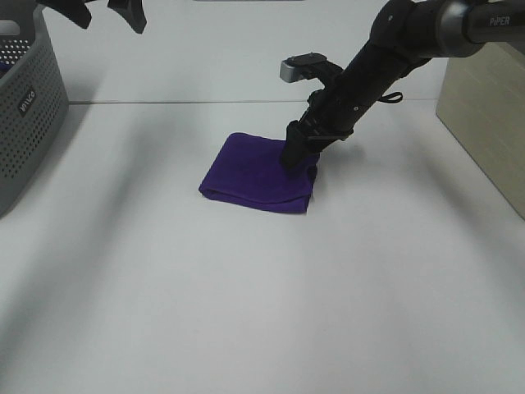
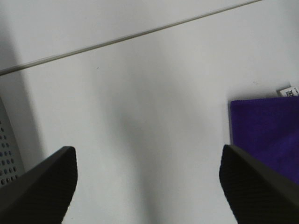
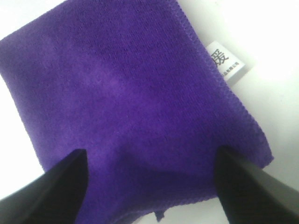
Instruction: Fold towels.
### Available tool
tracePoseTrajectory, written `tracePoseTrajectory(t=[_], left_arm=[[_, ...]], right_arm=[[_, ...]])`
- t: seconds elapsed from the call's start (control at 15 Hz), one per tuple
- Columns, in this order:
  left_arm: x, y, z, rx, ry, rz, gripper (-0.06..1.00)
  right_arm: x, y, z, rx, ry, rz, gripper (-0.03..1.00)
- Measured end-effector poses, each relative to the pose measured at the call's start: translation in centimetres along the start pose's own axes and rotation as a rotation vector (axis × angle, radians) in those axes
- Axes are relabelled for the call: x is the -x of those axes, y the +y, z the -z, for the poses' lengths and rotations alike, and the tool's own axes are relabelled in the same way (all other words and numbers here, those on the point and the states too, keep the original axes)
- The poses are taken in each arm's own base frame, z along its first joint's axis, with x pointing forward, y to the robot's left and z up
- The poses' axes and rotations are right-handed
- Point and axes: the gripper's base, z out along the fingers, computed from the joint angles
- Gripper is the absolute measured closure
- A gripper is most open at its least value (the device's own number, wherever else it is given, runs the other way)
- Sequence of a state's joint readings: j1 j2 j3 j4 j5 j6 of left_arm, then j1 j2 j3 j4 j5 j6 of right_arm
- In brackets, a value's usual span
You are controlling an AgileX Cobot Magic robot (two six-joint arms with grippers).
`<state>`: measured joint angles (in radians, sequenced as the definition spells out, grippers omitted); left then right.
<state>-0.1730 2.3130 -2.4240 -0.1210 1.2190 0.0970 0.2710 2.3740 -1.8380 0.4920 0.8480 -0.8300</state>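
1. Pressing folded deep purple plush towel (image 1: 256,174) at frame centre on white desk (image 1: 246,312); right claw (image 3: 149,186) spread, empty.
2. Left claw (image 2: 149,186) spread, upper left.
3. Next: probably lift clear.

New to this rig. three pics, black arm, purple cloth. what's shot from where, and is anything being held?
It is a two-armed robot at a white table. The wide picture comes from a camera mounted high, off the arms. The other two come from cameras on each wrist, looking out between that arm's jaws.

On the table lies a folded purple towel with a small white tag on one edge. A grey perforated basket stands at the left edge and a beige box at the right.

The right gripper is down on the towel's far right part with its jaws apart, pressing or resting on the cloth rather than pinching it. The left gripper is raised near the basket, jaws open, with nothing between them. So nothing is held.
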Motion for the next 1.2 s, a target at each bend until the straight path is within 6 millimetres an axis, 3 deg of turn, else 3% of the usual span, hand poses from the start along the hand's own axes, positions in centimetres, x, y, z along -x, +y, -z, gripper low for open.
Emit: tracePoseTrajectory(t=[0.6,0.8,1.0,1.2], left_arm=[[-0.5,-0.1,-0.8,-0.019,0.032,-0.027,0.18],[-0.5,-0.1,-0.8,-0.020,0.031,-0.038,0.18],[-0.5,-0.1,-0.5,-0.013,0.028,-0.042,0.18],[0.0,0.8,2.4,0.078,-0.012,-0.069,0.18]], right_arm=[[-1.2,-0.2,-1.8,0.042,0.058,-0.016,0.22],[0.9,0.4,2.0,0.018,0.018,0.036,0.22],[4.5,1.6,8.6,-0.007,-0.106,0.013,0.21],[5.2,2.3,13.5,-0.112,-0.120,-0.155,0.12]])
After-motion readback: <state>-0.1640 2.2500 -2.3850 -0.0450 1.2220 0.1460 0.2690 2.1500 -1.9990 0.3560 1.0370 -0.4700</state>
